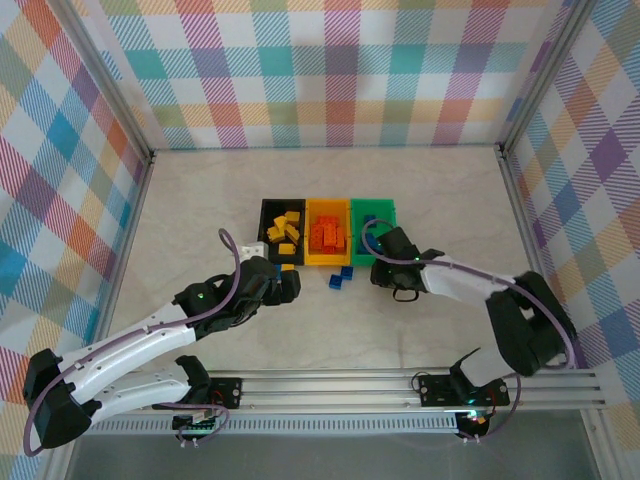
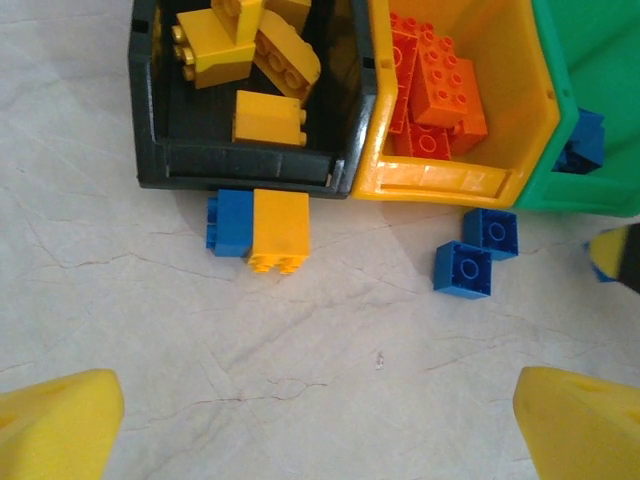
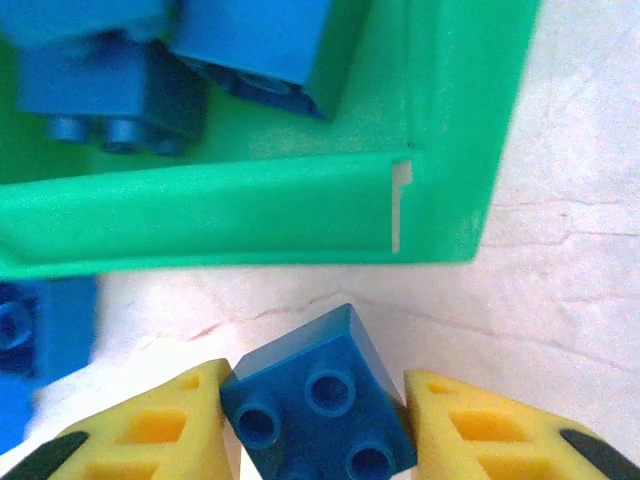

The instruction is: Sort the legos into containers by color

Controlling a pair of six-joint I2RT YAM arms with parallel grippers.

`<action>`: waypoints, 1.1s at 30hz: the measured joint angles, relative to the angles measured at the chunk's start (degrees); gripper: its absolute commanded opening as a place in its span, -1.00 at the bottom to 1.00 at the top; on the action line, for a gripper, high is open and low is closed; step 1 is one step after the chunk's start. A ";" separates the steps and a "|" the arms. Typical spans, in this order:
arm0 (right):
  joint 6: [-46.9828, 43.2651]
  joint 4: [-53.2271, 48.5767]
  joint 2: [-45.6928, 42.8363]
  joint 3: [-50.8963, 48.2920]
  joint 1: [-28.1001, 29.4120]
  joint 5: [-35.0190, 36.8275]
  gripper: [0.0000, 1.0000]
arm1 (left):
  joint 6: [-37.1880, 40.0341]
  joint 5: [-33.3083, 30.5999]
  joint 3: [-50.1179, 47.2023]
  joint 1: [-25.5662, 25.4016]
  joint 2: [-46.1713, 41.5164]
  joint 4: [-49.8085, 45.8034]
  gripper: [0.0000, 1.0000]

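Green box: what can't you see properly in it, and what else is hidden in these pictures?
The blue bricks inside the green box: right wrist view, cut off by the top edge.
The pinched brick in the right end effector: right wrist view, the bottom edge cuts it off.
The lone blue brick by the black box: left wrist view, partly behind a yellow brick.

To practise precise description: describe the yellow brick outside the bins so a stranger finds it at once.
Take the black bin at the left end of the row. On the table just before its near wall lies the yellow brick, the only yellow one outside a bin, beside a blue brick.
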 measured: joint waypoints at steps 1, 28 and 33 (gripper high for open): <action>-0.04 -0.33 -2.27 0.00 0.00 -0.44 -0.31 | 0.00 -0.33 0.00 0.00 0.04 -0.33 1.00; -6.25 -5.79 18.38 33.92 -4.11 0.20 0.43 | 6.05 -0.81 -1.01 4.48 3.45 3.21 1.00; -5.79 -5.25 11.72 28.48 -4.11 -1.27 0.44 | 10.23 2.12 -0.46 5.29 11.34 6.60 0.69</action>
